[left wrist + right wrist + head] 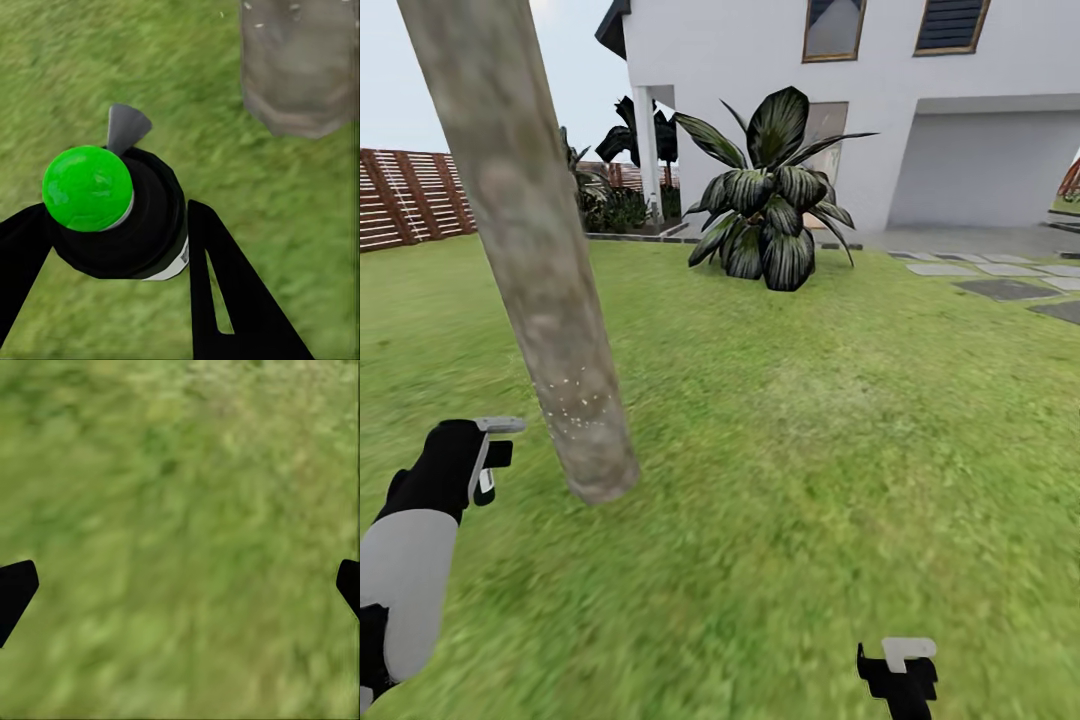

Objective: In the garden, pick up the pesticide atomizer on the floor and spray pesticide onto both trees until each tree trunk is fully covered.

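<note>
Left wrist view shows our left gripper (pixel 112 247) clenched on the pesticide atomizer (pixel 112 214), its nozzle aimed beyond the fingers at the tree trunk (pixel 300 67), presumably for spraying. Our right gripper (pixel 180 585) hangs released over grass (pixel 180 472).

The tree trunk (pixel 530 250) runs out past the top edge of the head view, its crown unseen; in the left wrist view its upper part is cropped by the picture's edges. The atomizer (pixel 120 210) body is only partly hidden behind its green cap and the left tool (pixel 112 277). The right tool (pixel 900 675) is cut off at the near edge of the head view, only its finger tips (pixel 15 592) entering the wrist view over blurred grass (pixel 180 510). The house (pixel 860 100) is cropped above.
</note>
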Motion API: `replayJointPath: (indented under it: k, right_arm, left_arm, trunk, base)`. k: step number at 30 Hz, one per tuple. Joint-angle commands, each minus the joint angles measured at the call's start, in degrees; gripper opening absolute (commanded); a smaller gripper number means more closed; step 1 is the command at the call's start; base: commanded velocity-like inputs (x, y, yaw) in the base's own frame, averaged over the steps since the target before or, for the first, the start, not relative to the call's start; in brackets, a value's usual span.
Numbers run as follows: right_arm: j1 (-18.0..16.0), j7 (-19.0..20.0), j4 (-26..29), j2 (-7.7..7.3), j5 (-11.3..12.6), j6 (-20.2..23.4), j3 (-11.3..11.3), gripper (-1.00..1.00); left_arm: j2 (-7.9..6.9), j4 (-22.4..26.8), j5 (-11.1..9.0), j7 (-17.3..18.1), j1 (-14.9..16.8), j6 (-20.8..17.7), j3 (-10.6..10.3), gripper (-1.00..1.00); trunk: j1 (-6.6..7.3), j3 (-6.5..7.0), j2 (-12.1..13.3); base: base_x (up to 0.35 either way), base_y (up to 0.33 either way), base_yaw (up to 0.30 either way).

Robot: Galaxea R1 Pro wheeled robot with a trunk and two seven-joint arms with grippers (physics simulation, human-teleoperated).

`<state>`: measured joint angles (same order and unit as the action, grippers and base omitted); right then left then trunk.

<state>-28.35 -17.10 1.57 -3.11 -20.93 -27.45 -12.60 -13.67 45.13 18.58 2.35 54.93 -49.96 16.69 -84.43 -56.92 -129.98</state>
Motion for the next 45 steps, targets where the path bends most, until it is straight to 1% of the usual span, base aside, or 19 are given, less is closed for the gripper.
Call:
replayJointPath:
  k: [1,5,12,24,32,39,43,45]
  right_arm:
    - [-0.04,-0.21,-0.08,-0.04,-0.61,-0.16,-0.41,1.0]
    - [-0.04,-0.21,-0.08,-0.05,-0.61,-0.15,-0.41,1.0]
    - [-0.04,-0.21,-0.08,-0.05,-0.61,-0.14,-0.41,1.0]
    - [-0.04,-0.21,-0.08,-0.05,-0.61,-0.14,-0.41,1.0]
    - [-0.04,-0.21,-0.08,0.03,-0.61,-0.14,-0.41,1.0]
    - [-0.04,-0.21,-0.08,0.03,-0.61,-0.14,-0.41,1.0]
    - [-0.04,-0.21,-0.08,0.03,-0.61,-0.14,-0.41,1.0]
    - [-0.04,-0.21,-0.08,0.03,-0.61,-0.14,-0.41,1.0]
  left_arm:
    - [0.04,0.06,0.38,0.29,0.04,-0.23,0.1,-1.0]
    - [0.05,0.07,0.4,0.29,0.08,-0.18,0.05,-1.0]
    - [0.55,0.57,0.4,0.29,0.09,-0.19,0.01,-1.0]
    - [0.53,0.75,0.51,0.29,0.09,-0.32,0.01,-1.0]
    - [0.5,0.75,0.57,0.29,0.09,-0.37,-0.05,-1.0]
    - [0.5,0.75,0.64,0.22,0.09,-0.47,-0.22,-1.0]
    - [0.16,0.55,0.72,0.29,0.02,-0.49,-0.18,-1.0]
    - [0.15,0.43,0.69,0.24,-0.98,-0.27,-0.17,-1.0]
  trunk:
    - [0.0,-0.05,-0.02]
    - [0.0,-0.05,-0.02]
    - [0.0,-0.05,-0.02]
    - [0.0,-0.05,-0.02]
    - [0.0,-0.05,-0.02]
    - [0.0,-0.05,-0.02]
    - [0.0,-0.05,-0.02]
    - [0.0,-0.05,-0.02]
  base:
    - [0.103,-0.258,0.004]
    - [0.144,-0.254,0.001]
    - [0.215,-0.209,0.0]
    - [0.024,-0.271,0.0]
    - [0.12,-0.274,0.008]
    - [0.143,-0.271,0.234]
    - [0.145,-0.26,0.275]
    - [0.051,-0.269,0.276]
